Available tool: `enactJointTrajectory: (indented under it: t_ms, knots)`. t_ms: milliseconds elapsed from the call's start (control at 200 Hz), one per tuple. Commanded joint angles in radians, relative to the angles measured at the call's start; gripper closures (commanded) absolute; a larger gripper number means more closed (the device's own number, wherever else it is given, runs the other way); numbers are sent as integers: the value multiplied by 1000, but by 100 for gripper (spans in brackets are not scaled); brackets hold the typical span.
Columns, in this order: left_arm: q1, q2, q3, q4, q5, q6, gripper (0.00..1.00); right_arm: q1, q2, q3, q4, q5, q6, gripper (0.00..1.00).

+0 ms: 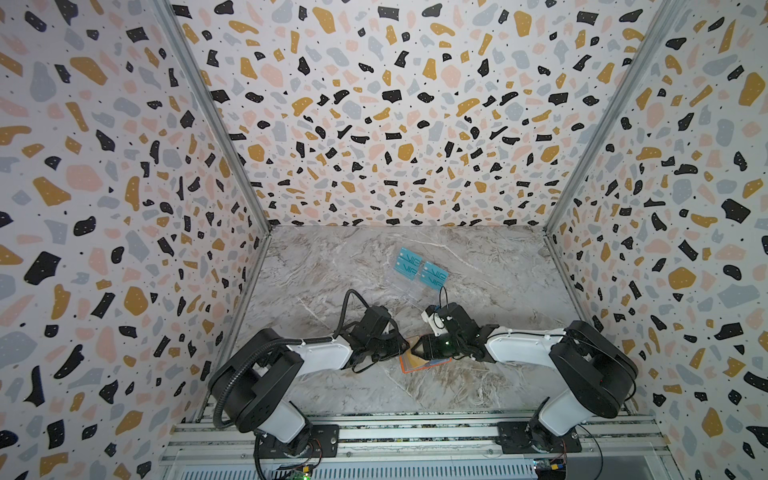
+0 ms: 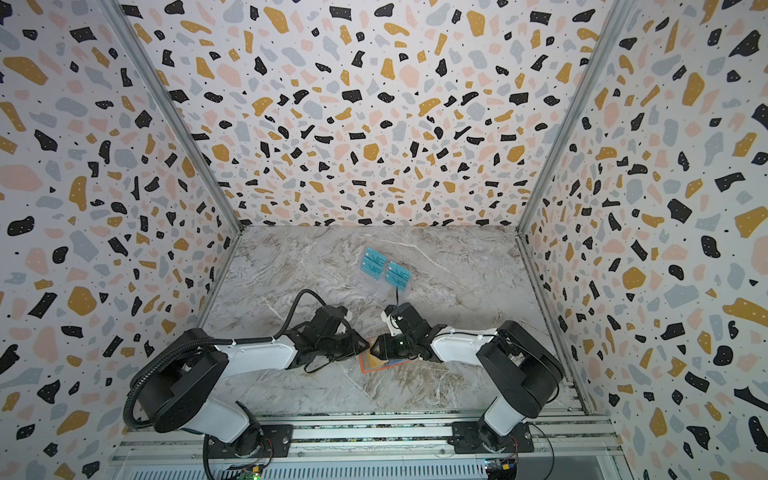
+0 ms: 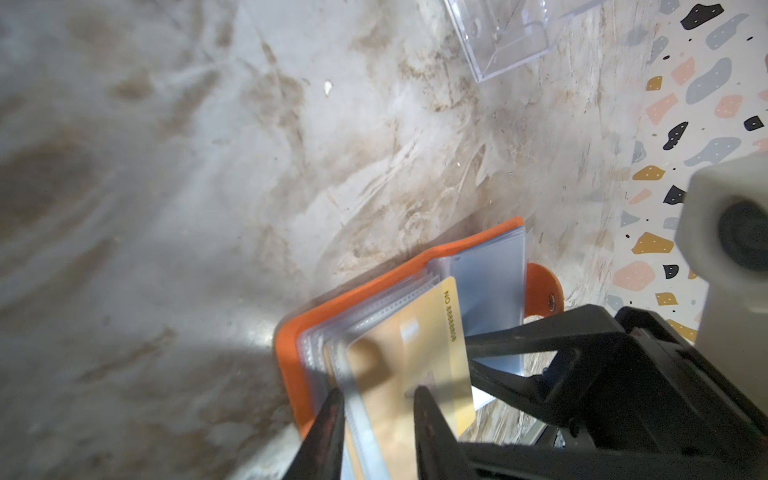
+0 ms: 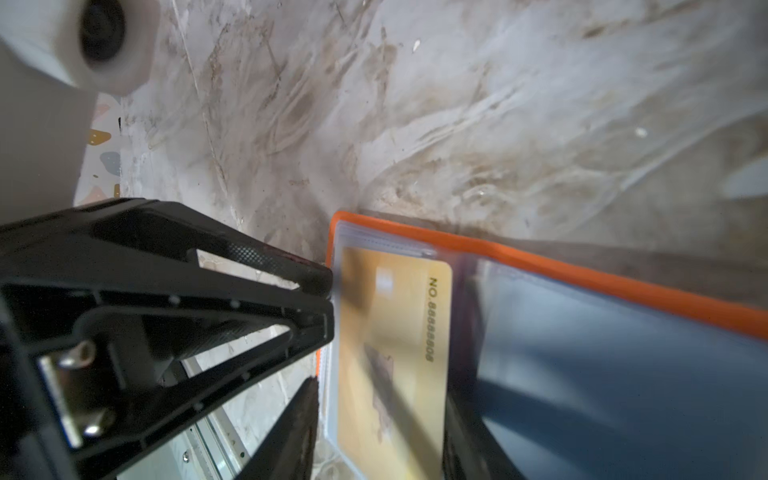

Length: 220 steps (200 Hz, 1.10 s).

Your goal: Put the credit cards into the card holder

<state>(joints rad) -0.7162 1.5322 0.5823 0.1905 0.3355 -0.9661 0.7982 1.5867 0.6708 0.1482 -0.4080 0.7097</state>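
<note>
Soft, even light; both top views bend at the edges. Wrist views are blurred, near black fingers point(image 3: 328, 436) unfocused.

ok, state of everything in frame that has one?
card holder: open, flat on the table, sleeves fanned
credit card: on the sleeves, insertion depth unclear
VIP cards: standing in the clear rack
left gripper: fingers astride the sleeves' edge, grip unclear
right gripper: fingers astride the credit card, grip unclear
</note>
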Motion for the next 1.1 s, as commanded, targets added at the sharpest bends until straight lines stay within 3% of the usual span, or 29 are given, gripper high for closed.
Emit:
enactJointTrajectory:
  t_ms: [0,255,355,556,1096]
  knots:
    - [-8,10,-13,47,14,-19,69,36,-5,18,-9,38,57,51]
    - [-9,-16,-16,-3,-17,-2,69,92,6,32,-31,107,84,51]
    - [-7,-62,-25,-65,-77,13,67,93,-6,23,-53,140,72,50]
    - [9,-107,-48,-105,-88,22,60,94,-46,41,-123,170,28,46]
    - [10,-65,-88,22,-2,-14,56,119,23,113,-157,141,-15,47]
